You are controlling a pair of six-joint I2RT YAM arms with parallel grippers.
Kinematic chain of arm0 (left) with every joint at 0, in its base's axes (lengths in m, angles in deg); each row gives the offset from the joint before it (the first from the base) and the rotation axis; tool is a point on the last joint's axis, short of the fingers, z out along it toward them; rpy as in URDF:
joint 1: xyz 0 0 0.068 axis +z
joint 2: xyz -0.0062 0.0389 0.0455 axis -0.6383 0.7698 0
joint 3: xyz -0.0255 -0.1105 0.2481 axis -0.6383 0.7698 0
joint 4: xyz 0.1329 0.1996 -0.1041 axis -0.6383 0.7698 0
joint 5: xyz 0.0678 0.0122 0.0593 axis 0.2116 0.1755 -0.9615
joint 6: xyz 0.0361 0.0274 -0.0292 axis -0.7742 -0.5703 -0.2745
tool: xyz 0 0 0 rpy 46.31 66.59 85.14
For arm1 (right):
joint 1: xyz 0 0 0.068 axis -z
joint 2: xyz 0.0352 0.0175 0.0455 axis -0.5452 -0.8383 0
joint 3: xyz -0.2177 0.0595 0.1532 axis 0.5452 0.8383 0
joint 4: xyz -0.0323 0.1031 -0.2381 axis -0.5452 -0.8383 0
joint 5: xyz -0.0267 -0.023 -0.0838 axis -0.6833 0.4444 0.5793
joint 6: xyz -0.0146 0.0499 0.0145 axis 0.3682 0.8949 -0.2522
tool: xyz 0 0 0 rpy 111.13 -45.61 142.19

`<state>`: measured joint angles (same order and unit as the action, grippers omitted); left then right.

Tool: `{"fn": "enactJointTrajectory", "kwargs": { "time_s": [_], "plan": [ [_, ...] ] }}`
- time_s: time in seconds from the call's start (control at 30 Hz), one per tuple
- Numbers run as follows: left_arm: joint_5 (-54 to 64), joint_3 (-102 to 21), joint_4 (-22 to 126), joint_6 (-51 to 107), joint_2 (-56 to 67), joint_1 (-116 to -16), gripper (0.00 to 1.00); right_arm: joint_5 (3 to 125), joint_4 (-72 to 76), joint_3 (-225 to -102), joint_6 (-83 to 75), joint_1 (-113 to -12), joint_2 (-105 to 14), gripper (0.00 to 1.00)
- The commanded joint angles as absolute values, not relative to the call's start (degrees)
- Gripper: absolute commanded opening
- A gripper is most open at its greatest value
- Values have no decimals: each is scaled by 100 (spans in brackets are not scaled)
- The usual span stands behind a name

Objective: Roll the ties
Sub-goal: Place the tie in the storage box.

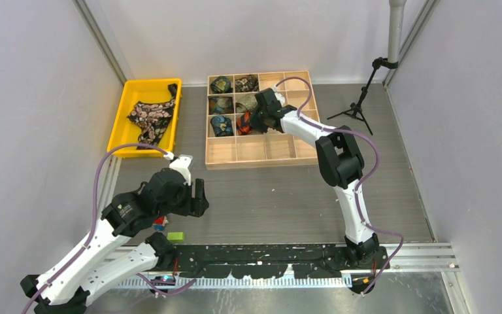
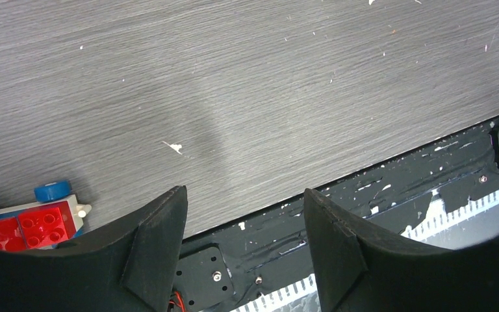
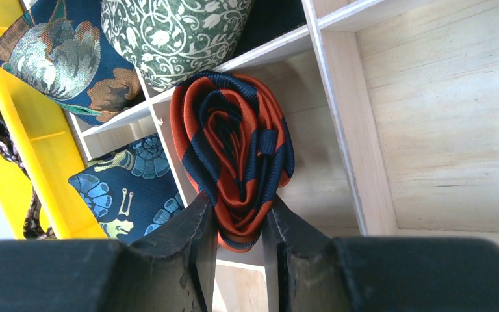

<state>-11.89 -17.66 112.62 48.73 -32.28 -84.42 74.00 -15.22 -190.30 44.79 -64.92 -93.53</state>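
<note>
The right gripper (image 3: pixel 237 218) pinches the striped roll (image 3: pixel 234 149) by its lower edge, at the cell of the box (image 3: pixel 338 97) just below the green roll (image 3: pixel 169 39) and beside the blue roll (image 3: pixel 127 195). I cannot tell whether the roll sits on the cell floor or hangs above it.

The grip is what worries me. Only the outer wraps at one end are between the fingers, so the inner coils look free to slide. If the gripper lets go while the roll is high or tilted, I would expect the coil to spring loose or tip onto the divider. A release with fabric caught on a finger could drag the roll back out. It also sits close to the green roll, so a sideways nudge could disturb that one.

The left gripper (image 2: pixel 243 201) hangs spread with nothing in it over the bare surface (image 2: pixel 234 78), near the blocks (image 2: pixel 32 224). The floral tie (image 1: pixel 150 118) lies unrolled in the bin (image 1: pixel 145 82), well away from it. A low reach toward the bin could scatter the blocks.
</note>
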Motion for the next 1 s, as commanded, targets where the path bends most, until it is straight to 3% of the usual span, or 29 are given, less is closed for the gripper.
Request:
{"fn": "enactJointTrajectory", "kwargs": {
  "time_s": [0.0, 0.3, 0.37, 0.73, 0.97],
  "plan": [
    [-1090, -1749, 11017, 4734, -3251, -8381, 67, 7403, -1335, -19090, 4652, -6617, -9249, 20],
    [-1065, -1741, 11013, 4729, -3238, -8302, 66, 7359, -1393, -18804, 4570, -6649, -8727, 64],
    [-1063, -1740, 11012, 4725, -3229, -8298, 66, 7329, -1428, -18789, 4516, -6643, -8560, 70],
    [-1045, -1749, 11016, 4729, -3137, -8232, 66, 7390, -1917, -18689, 3705, -6726, -7202, 77],
    [-1038, -1742, 11019, 4733, -3081, -8170, 66, 7904, -1374, -17476, 2663, -6886, -5803, 78]
  ]
}}
